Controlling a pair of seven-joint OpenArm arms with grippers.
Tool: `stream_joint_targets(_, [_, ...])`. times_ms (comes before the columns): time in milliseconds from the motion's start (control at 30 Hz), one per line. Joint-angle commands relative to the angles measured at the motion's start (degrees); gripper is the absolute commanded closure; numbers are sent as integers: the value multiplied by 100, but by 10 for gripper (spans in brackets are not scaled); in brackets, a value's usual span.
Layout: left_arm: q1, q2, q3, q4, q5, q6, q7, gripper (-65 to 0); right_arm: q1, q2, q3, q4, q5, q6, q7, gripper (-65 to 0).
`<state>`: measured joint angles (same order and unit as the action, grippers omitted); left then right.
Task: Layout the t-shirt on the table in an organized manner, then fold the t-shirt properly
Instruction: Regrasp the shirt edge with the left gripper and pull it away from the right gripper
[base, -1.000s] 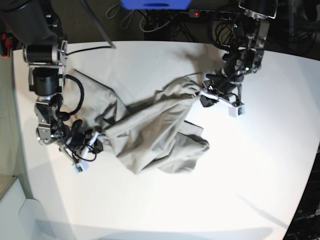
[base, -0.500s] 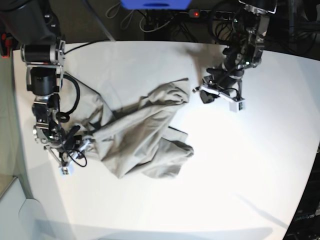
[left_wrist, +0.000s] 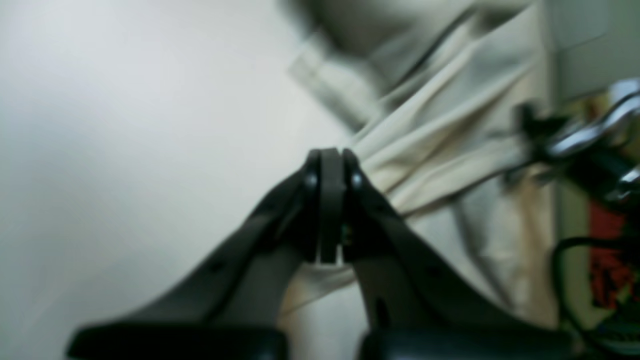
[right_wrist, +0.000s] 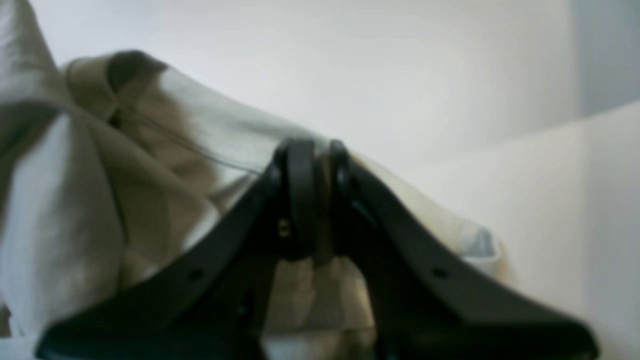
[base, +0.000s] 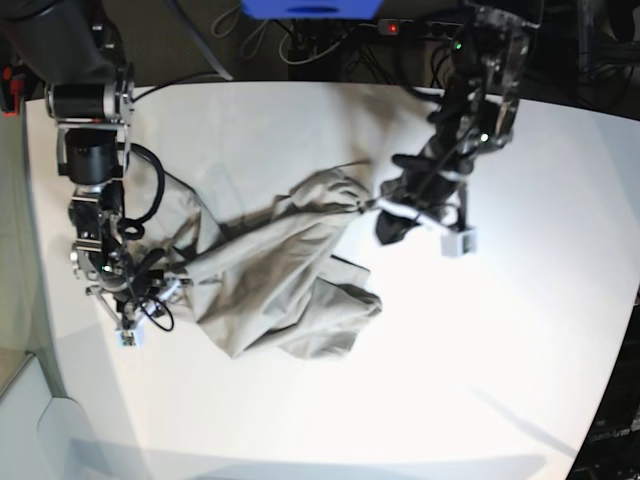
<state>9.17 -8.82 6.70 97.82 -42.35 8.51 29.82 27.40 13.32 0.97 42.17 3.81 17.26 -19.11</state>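
The beige t-shirt (base: 280, 270) lies crumpled on the left half of the white table (base: 450, 380), with a slack ridge between my two grippers. My left gripper (base: 378, 210) is at the shirt's upper right edge. In the left wrist view the left gripper (left_wrist: 329, 160) has its jaws closed, and folds of the shirt (left_wrist: 450, 125) pass beneath the tips. My right gripper (base: 165, 285) is at the shirt's lower left edge. In the right wrist view the right gripper (right_wrist: 312, 155) is shut, with cloth (right_wrist: 100, 175) draped over the tips.
Cables and a power strip (base: 330, 40) lie beyond the table's far edge, beside a blue object (base: 310, 8). The table's curved edge (base: 610, 400) runs down the right. A white object (base: 60, 430) sits off the front left corner.
The shirt has slid left and bunched. My left gripper has risen and moved left. My right gripper has drawn left.
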Motion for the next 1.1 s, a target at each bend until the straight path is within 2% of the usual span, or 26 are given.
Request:
stream_joint_targets(0, [-77, 25, 3, 60, -33, -56, 2, -9, -10, 8, -5, -11, -104, -104, -317, -48])
stream_joint_targets(267, [-640, 148, 1110, -433, -25, -12, -24, -9, -19, 0, -5, -11, -104, -104, -326, -48])
stream_joint_targets(467, [-684, 113, 1225, -1171, -25, -12, -51, -8, 7, 35, -5, -11, -104, -104, -326, -48])
stream_joint_targets(767, [-675, -635, 1198, -2059, -25, -3, -59, -6, 51, 149, 30, -11, -104, -121, -282, -48])
stream_joint_targets(1067, [-156, -1479, 1119, -2121, -33, -3, -77, -5, 139, 334, 39, -11, -104, -139, -335, -48])
